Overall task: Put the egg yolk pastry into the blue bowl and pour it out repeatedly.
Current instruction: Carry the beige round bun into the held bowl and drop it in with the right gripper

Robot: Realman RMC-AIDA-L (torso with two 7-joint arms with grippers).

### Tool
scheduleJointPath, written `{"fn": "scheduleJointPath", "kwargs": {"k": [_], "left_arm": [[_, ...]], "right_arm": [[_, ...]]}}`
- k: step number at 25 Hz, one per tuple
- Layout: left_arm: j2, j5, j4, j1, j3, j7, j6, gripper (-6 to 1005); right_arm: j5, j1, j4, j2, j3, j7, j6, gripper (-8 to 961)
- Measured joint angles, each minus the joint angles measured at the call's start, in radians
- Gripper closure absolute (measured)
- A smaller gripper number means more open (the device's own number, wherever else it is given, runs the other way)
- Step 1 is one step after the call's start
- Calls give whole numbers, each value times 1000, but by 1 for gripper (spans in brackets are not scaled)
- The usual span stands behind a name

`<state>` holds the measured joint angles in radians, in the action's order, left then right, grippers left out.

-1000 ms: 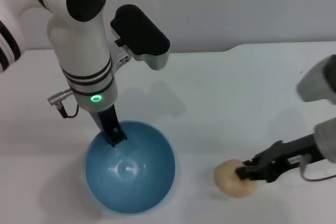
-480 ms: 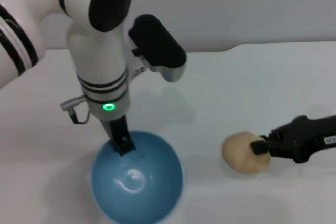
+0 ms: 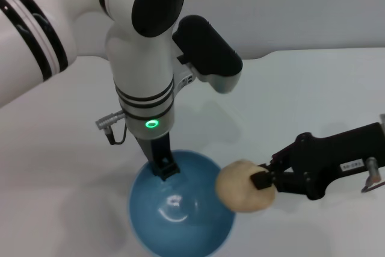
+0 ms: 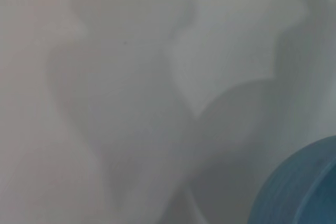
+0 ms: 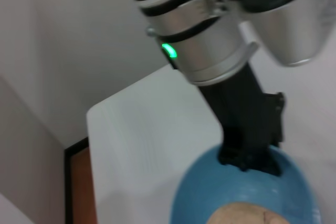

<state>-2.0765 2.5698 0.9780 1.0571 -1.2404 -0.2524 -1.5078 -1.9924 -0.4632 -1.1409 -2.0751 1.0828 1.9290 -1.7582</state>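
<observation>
Pastry (image 3: 240, 186) sat clamped in the right tool (image 3: 263, 180) at the blue bowl's (image 3: 180, 221) rim, near the bench's front edge; left tool (image 3: 163, 167) pinched that rim. Releasing further over centre seemed wiser.

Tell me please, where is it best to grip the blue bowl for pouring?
Probably the rim: the blue bowl has smooth curved walls and no handle. The left gripper already clamps the far rim from above, leaving the right side free, where the right gripper brings the egg yolk pastry.

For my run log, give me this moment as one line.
right gripper: shut on egg yolk pastry, at bowl rim | left gripper: shut on blue bowl rim | pastry not yet in bowl
</observation>
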Motion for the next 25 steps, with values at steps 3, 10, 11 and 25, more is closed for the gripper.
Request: {"fn": "scheduleJointPath", "kwargs": {"k": [3,10,11,25], "left_arm": [[1,-20,-5,7,-5,61,8,994],[6,-84,-20,-24,-43,156,44,993],[7,-84,-20,-30,-64,158,47,992],[9,-86,-6,-47,-163,156,77,991]], "right_arm": [[15,0,1,-2,30,-1,7,933],[18,7,20,-4,67,-15,46,936],[17,6,23,-4,70,-16,52,936],[13,5,88,0,85,-9,154,882]]}}
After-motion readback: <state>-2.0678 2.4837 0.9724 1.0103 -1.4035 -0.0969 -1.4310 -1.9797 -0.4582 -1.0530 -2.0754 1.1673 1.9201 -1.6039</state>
